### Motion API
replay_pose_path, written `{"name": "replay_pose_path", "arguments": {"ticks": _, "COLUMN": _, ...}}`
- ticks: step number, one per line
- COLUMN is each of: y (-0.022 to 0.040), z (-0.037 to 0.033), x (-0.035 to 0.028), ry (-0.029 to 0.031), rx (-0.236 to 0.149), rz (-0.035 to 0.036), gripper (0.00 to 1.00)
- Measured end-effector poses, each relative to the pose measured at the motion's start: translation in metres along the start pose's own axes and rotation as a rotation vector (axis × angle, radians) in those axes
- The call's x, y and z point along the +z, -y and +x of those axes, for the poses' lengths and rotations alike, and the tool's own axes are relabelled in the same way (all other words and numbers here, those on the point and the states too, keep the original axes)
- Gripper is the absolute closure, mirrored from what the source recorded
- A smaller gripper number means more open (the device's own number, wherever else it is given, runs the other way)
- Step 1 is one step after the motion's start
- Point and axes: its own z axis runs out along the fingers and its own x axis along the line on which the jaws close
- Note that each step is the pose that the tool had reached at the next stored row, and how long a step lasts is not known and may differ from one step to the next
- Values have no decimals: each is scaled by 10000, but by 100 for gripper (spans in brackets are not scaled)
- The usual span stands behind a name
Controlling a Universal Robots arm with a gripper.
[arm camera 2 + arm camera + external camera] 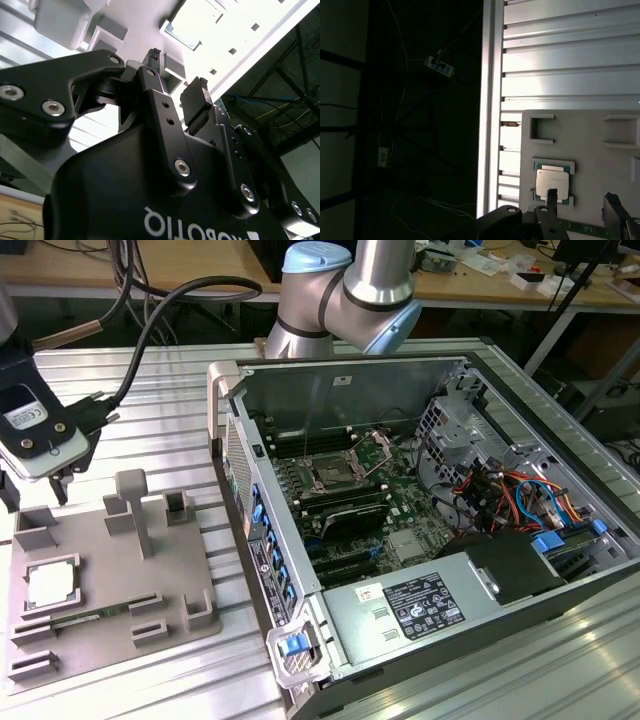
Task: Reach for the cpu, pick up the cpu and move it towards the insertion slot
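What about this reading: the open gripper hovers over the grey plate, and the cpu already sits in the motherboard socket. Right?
Not quite. The cpu lies in its recess on the grey plate, not in the socket, as the exterior view shows. The rest holds: the gripper is open and empty above the plate.

Bright, even light fills the exterior view. The ribbed metal table (560, 670) carries white glare streaks, and the cpu (50, 586) top is washed out to plain white. In the second wrist view the gripper (178, 69) is near-black against a blown-out pale background. The first wrist view is half in darkness, with the table's ribs glaring.
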Motion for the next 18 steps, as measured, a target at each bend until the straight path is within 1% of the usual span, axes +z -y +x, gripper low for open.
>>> {"name": "replay_pose_path", "arguments": {"ticks": 4, "y": -1, "z": 17, "x": 1, "ry": 1, "rx": -2, "rz": 0, "gripper": 55}}
{"name": "replay_pose_path", "arguments": {"ticks": 13, "y": -1, "z": 19, "x": 3, "ry": 2, "rx": -2, "rz": -1, "gripper": 55}}
{"name": "replay_pose_path", "arguments": {"ticks": 16, "y": 1, "z": 18, "x": 28, "ry": 0, "rx": -46, "rz": 1, "gripper": 55}}
{"name": "replay_pose_path", "arguments": {"ticks": 17, "y": 2, "z": 18, "x": 38, "ry": -1, "rx": -95, "rz": 1, "gripper": 55}}
{"name": "replay_pose_path", "arguments": {"ticks": 18, "y": 3, "z": 18, "x": 60, "ry": -6, "rx": -236, "rz": 3, "gripper": 55}}
